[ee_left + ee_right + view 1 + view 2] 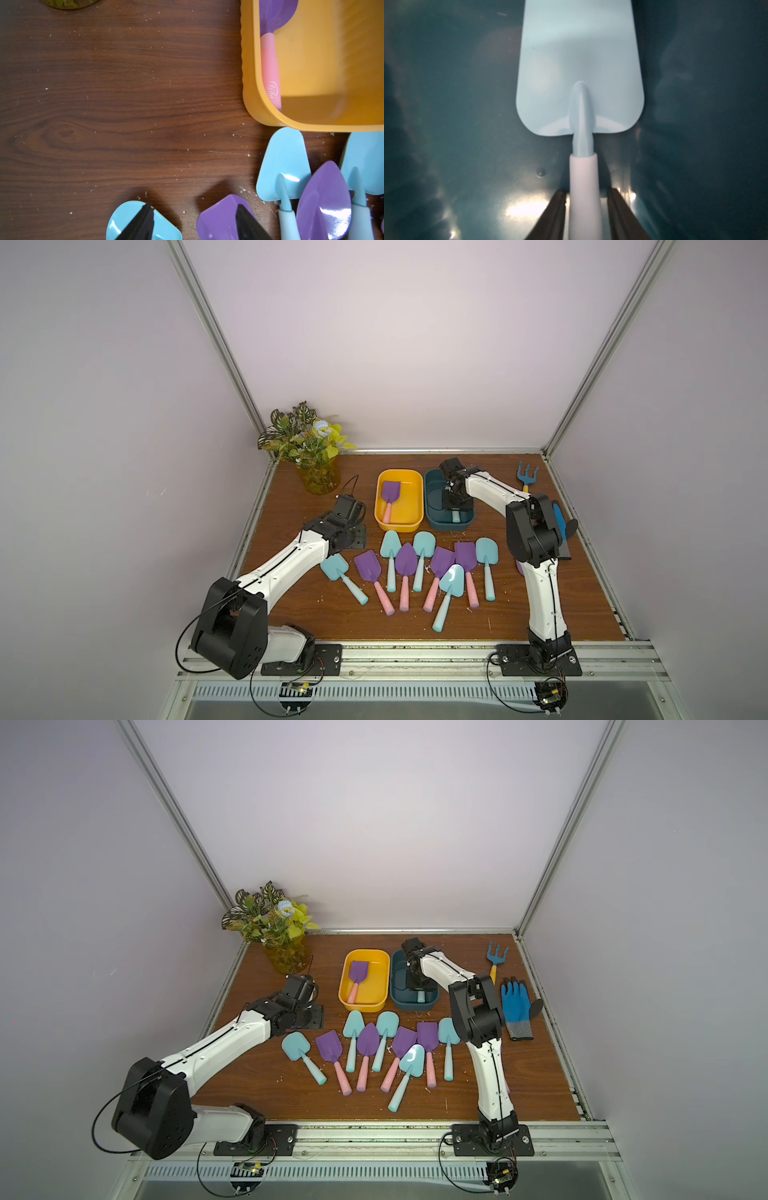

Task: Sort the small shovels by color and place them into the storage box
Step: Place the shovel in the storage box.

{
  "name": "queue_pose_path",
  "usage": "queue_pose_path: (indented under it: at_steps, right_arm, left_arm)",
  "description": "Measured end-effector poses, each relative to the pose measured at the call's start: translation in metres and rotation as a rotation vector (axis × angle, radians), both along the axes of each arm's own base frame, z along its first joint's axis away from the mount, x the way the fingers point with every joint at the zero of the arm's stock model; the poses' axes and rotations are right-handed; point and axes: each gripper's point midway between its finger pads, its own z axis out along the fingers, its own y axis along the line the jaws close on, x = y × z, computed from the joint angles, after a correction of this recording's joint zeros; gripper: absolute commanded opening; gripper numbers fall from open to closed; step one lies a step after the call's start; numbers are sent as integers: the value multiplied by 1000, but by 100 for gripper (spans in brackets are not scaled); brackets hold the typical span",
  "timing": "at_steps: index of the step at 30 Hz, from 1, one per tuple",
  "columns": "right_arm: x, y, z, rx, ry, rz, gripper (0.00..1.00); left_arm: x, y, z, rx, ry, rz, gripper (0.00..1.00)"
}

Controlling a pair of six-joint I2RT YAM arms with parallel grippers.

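Small shovels lie mostly unsorted: one light-blue shovel rests blade-flat on the floor of the teal storage box, one purple shovel lies in the yellow storage box at its 9 o'clock, and the loose shovels crowd the wooden table at 6 o'clock of both boxes. In the wrist view the right gripper straddles the pale handle with its jaws narrowly parted, a sliver of gap on each side, so nothing is held. That slim clearance looks like the chief hazard: a finger lifting off-line could snag the handle and drag the shovel up the box's slick, glossy wall. The left gripper hangs with jaws wide and empty, one dark fingertip over a light-blue blade and one over a purple blade; closing there might catch the wrong colour, or pinch a thin blade edge that would likely squirt free. Blades are smooth, shiny and gently dished, some rounded, some pointed, some square-shouldered, while the handles are matte, straight cylinders, probably the surer hold. Several loose shovels overlap, so pulling one could tumble its neighbours. At 1 o'clock of the table a blue three-pronged rake and a blue glove could be mistaken for blue shovels.
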Motion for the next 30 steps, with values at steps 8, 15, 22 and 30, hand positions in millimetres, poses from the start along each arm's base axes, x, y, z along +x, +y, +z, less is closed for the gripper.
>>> queue_pose_path:
  at_steps: [8,15,22,30]
  right_arm:
    - [-2,3,29,5,-41,7,52]
    - [-26,14,154,105,-288,65,52]
    - [-88,8,172,152,-326,133,53]
    - [-130,-16,145,97,-303,203,53]
  left_arm:
    - [5,-2,6,-13,-30,1,65]
    - [1,4,8,4,-21,20,64]
    - [-19,5,12,-35,-24,77,64]
    - [-59,6,-14,-56,58,141,63]
